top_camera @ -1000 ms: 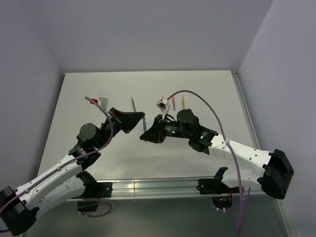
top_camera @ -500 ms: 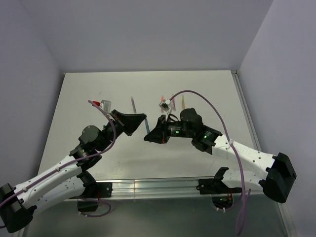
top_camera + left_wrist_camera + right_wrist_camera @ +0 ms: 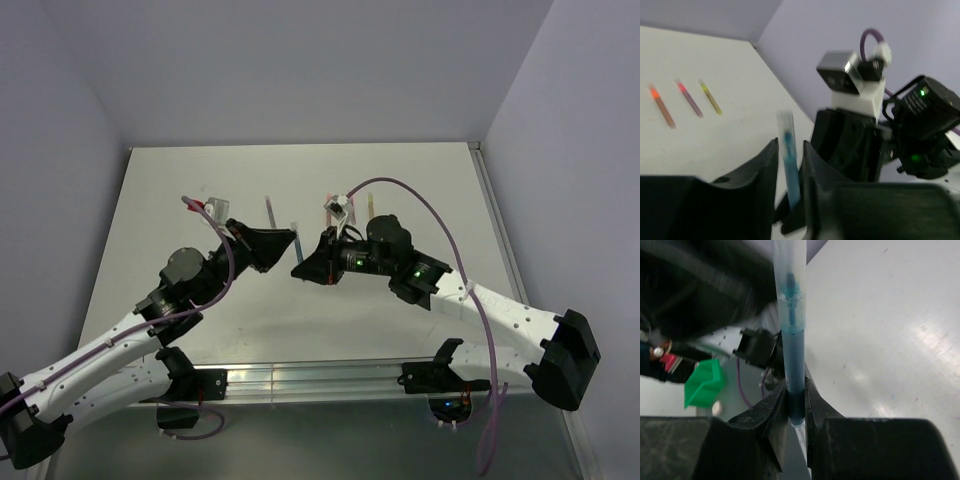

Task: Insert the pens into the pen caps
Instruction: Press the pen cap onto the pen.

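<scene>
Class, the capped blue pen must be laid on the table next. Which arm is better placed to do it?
Right. The right gripper clamps the blue pen by its barrel; the left gripper only flanks the cap, with slight gaps either side.

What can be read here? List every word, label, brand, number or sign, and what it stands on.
None: no text can be read anywhere. The blue pen, its cap, the four pens on the table, the left arm and the right arm show no legible print.
</scene>
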